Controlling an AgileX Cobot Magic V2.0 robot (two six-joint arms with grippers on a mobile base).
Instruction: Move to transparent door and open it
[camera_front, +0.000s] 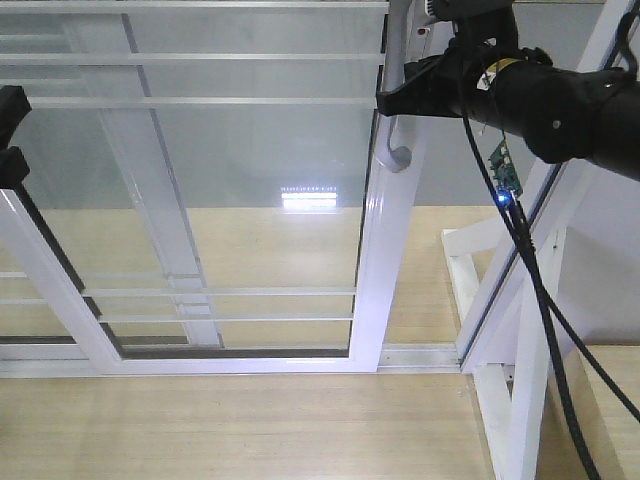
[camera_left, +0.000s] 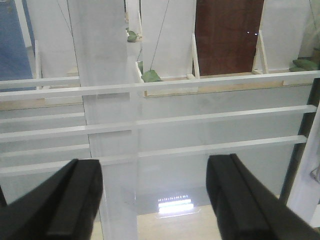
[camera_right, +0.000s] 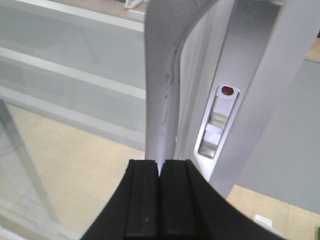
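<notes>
The transparent door (camera_front: 250, 170) fills the front view: clear glass with thin white bars in a glossy white frame (camera_front: 385, 260). Its curved grey handle (camera_front: 397, 150) runs down the right stile. My right gripper (camera_front: 385, 100) is shut, its fingertips pressed together right against the handle (camera_right: 162, 75), with nothing between the pads (camera_right: 145, 200). The lock plate (camera_right: 217, 122) with a red dot sits just right of the handle. My left gripper (camera_left: 155, 200) is open and empty, facing the barred glass; it also shows at the left edge of the front view (camera_front: 10, 140).
A slanted white jamb post and wooden brace (camera_front: 520, 330) stand right of the door. A floor track (camera_front: 420, 357) runs along the bottom. A second barred panel (camera_front: 150, 200) lies behind the glass. Black cables (camera_front: 540, 290) hang from the right arm.
</notes>
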